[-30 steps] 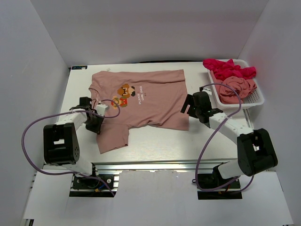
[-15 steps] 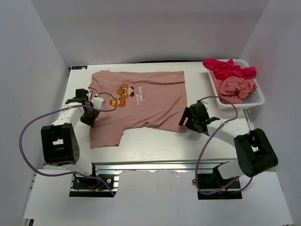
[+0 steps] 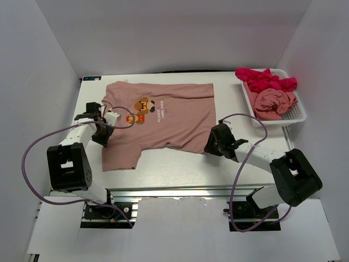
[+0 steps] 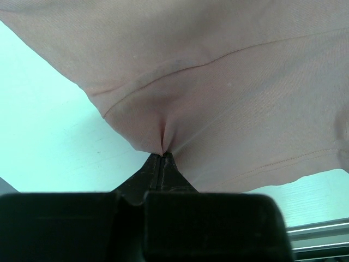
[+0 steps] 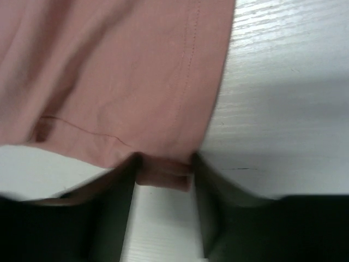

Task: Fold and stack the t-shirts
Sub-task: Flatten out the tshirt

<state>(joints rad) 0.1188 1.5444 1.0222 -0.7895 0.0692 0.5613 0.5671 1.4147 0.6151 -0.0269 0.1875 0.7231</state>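
as i stood looking down over the white table (image 3: 180,164), the left gripper (image 3: 101,129) sat at the table's left side, over the left edge of a dusty pink t-shirt (image 3: 174,117). its jaws were pressed fully together. from the wrist camera its black fingers (image 4: 147,174) had a small pucker of the pink cloth nipped between their tips, just below a curved seam, with the fabric creasing up from the pinch. a purple cable (image 3: 32,155) looped out from that arm towards the left wall.

the t-shirt lay spread fairly flat over the middle of the table, print side up, with its stitched hem at the right. a small pixel-art print (image 3: 143,108) sat on the chest with a line of white lettering beside it. one flap of the shirt reached down towards the table's near edge, just beside the left gripper.

further right, the right gripper (image 3: 211,143) was down at the shirt's near-right hem corner. its jaws stood partly apart, one on either side of that corner. the wrist view showed a folded bit of the hem lying in the gap between the fingers (image 5: 117,207); whether they had any bite on it i could not tell.

at the far right corner of the table stood a white mesh basket (image 3: 300,115). it held a crumpled salmon-pink t-shirt (image 3: 275,102), with a bright magenta-red t-shirt (image 3: 265,80) bunched at its far end and spilling over the rim.
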